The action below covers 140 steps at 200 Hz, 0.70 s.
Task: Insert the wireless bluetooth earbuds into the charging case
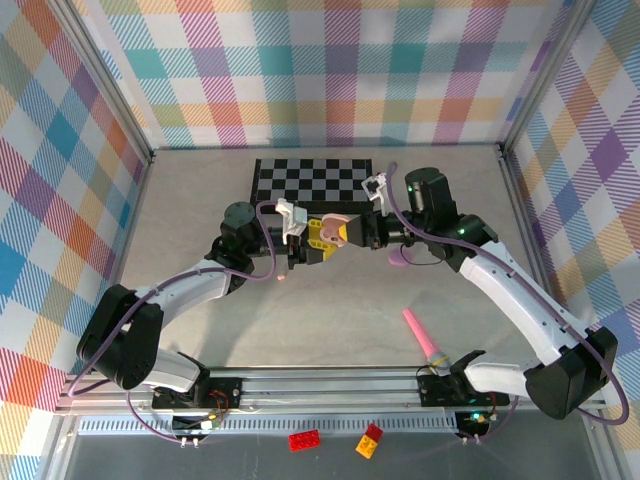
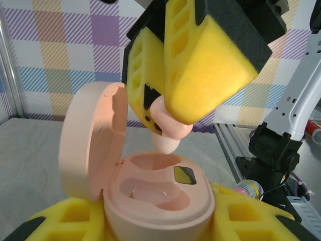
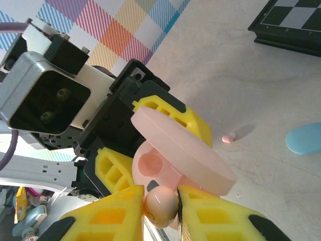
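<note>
My left gripper (image 1: 318,240) (image 2: 158,223) is shut on a pale pink charging case (image 2: 160,198) (image 1: 345,230), held above the table. Its lid (image 2: 90,143) (image 3: 180,150) stands open, and both sockets show bare. My right gripper (image 1: 368,236) (image 3: 161,207) is shut on a pink earbud (image 3: 161,205) (image 2: 168,136). The bud hangs just above the case's far socket, apart from it. The right gripper's yellow pads (image 2: 200,65) tower over the case in the left wrist view. A second small pink earbud (image 3: 229,137) (image 1: 283,277) lies on the table.
A checkered board (image 1: 313,182) lies behind the grippers. A lilac oval case (image 1: 398,260) sits under the right arm, and a light blue one (image 3: 303,139) rests on the table. A pink stick (image 1: 425,345) lies near the right base. Two toy bricks (image 1: 305,440) sit off the front rail.
</note>
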Motion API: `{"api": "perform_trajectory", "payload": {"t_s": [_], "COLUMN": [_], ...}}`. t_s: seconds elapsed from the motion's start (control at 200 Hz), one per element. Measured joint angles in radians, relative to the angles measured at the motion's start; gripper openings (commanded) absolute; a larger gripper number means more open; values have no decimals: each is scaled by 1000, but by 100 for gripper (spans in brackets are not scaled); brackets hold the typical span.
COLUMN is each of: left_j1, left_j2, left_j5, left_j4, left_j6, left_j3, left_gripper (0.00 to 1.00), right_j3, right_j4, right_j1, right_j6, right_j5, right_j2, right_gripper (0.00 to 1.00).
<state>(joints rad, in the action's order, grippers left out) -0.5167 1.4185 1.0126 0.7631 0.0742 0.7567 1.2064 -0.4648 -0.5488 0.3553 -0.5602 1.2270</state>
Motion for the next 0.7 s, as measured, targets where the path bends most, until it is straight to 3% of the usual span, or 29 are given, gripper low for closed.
{"api": "perform_trajectory", "payload": {"t_s": [0.37,0.7], "left_j1": [0,0], "left_j2": [15,25], "left_j5": [-2,-2], "left_j4": [52,58], "left_j6": [-35,-55], "left_j3": [1,1], "left_gripper": [36,36], "right_j3": [0,15], "right_j4": [-23,-25], "right_j1": [1,6], "right_j6": [-4,-4], "right_j5": [2,10], "right_j2": [8,25], "right_gripper": [22,38]}}
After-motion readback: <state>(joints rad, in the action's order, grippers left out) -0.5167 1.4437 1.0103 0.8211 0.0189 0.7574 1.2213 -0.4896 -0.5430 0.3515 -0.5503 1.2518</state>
